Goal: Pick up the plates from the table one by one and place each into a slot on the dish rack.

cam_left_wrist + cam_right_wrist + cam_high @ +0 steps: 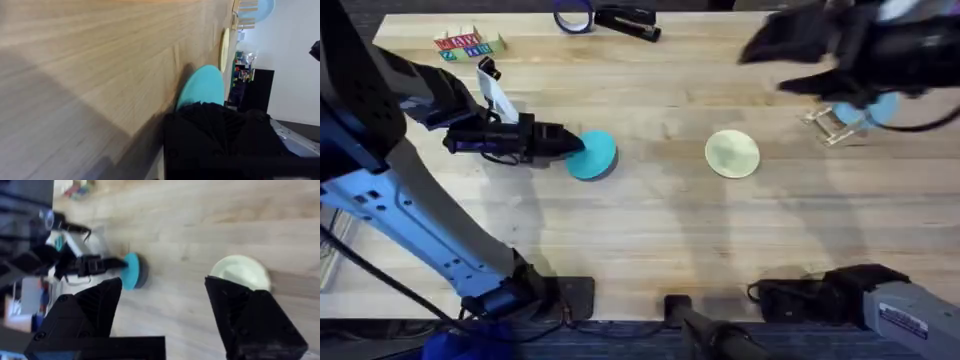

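Here, left of centre in the overhead view, the left hand (572, 142) grips the rim of the teal plate (594, 155), which sits tilted on the desk (650, 230). The pale yellow-green plate (732, 153) lies flat just right of centre. At the upper right, the dish rack (835, 124) holds another light blue plate (880, 108). Above it the right hand (162, 292) hangs with fingers spread wide, holding nothing.
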Robot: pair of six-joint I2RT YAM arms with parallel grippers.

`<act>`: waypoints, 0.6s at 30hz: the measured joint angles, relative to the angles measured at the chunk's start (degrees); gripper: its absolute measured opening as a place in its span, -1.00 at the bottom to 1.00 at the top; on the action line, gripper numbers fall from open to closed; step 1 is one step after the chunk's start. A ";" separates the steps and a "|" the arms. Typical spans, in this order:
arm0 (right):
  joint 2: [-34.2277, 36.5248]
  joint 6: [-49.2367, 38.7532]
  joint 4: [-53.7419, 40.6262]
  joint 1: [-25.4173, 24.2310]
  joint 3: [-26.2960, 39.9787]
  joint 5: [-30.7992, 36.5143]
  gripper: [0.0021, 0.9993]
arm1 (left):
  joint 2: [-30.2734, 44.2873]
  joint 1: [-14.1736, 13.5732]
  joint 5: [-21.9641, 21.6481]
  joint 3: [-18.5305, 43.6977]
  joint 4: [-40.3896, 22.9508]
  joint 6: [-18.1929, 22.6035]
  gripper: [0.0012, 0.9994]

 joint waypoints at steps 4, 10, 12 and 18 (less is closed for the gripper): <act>4.32 1.18 2.05 7.15 0.00 -1.73 0.99 | 0.00 0.00 0.00 0.00 0.04 0.00 -0.93; 10.61 8.14 6.27 12.89 0.00 -2.73 0.99 | 0.02 0.00 0.00 0.00 0.06 0.00 -0.93; 12.75 10.12 7.78 13.80 0.00 -3.04 0.99 | 0.00 0.00 0.00 0.00 0.06 0.00 -0.93; 19.60 12.79 12.88 17.80 0.00 -3.39 0.99 | 0.00 0.00 0.00 0.00 0.06 0.00 -0.93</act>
